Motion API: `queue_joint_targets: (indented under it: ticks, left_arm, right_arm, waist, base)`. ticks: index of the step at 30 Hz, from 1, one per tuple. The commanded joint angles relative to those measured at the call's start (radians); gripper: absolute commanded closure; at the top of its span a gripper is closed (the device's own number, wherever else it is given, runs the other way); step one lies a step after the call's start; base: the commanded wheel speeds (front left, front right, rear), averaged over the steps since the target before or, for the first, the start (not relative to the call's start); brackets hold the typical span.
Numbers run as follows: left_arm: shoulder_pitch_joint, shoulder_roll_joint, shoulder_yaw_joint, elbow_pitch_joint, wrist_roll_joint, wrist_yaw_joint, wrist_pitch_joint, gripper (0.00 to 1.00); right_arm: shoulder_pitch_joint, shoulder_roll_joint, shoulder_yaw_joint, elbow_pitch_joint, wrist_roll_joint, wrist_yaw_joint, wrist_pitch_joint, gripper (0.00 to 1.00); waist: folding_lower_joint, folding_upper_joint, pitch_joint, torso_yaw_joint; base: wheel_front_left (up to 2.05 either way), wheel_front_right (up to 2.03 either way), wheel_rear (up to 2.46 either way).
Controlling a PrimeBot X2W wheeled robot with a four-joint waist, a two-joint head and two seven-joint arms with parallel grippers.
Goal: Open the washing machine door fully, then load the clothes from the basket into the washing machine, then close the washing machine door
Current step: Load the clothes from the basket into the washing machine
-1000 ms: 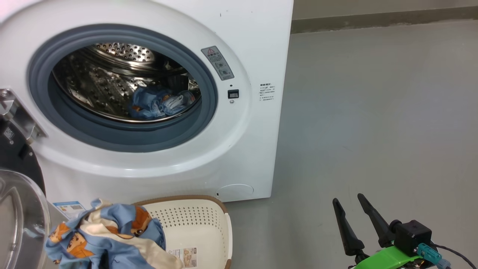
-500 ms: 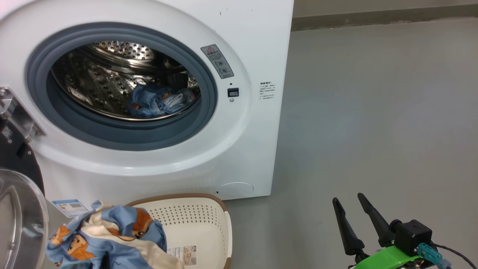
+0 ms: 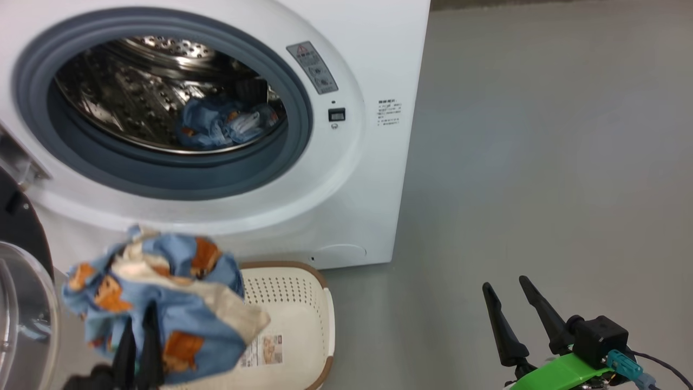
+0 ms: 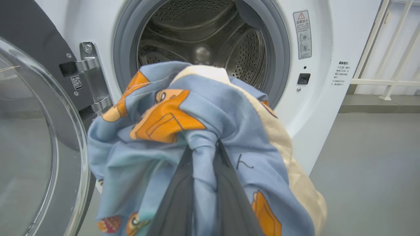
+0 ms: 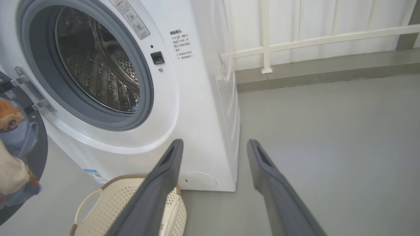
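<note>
Much open floor [image 3: 547, 162] beside washing machine [image 3: 373, 184]

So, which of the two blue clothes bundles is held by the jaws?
The bundle in the air near the basket, pinched between the closed left jaws. The other bundle lies loose inside the steel drum, with nothing touching it.

- washing machine [image 3: 373, 54]: white body, grey-blue gasket, shiny steel drum dotted with small holes.
- washing machine door [image 4: 39, 137], left of the washing machine's opening: clear glass, black rim.
- clothes [image 4: 197, 111] before the washing machine: light blue, orange cartoon figures, cream patch.
- basket [image 3: 303, 303] below the washing machine: cream-white, rows of small holes, brown rim.
- floor [image 3: 541, 162]: plain grey.
- right gripper [image 3: 504, 284]: black fingers, bright green mount, teal plug.
</note>
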Motion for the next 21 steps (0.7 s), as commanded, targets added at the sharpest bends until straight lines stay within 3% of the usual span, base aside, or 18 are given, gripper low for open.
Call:
queue_joint_targets:
  ticks: [1, 21]
  left_arm:
    - [-0.066, 0.011, 0.028, -0.024, -0.003, -0.004, -0.012, 1.00]
    - [-0.545, 0.025, 0.080, 0.155, 0.026, -0.069, -0.012, 1.00]
  right_arm:
    - [-0.029, -0.003, 0.025, -0.029, 0.006, 0.002, -0.005, 0.00]
    - [-0.153, -0.012, 0.040, -0.064, 0.005, 0.002, -0.005, 0.00]
  waist:
    - [0.0000, 0.0000, 0.030, -0.006]
    - [0.0000, 0.0000, 0.318, -0.060]
  base:
    - [0.00, 0.00, 0.00]
    - [0.00, 0.00, 0.00]
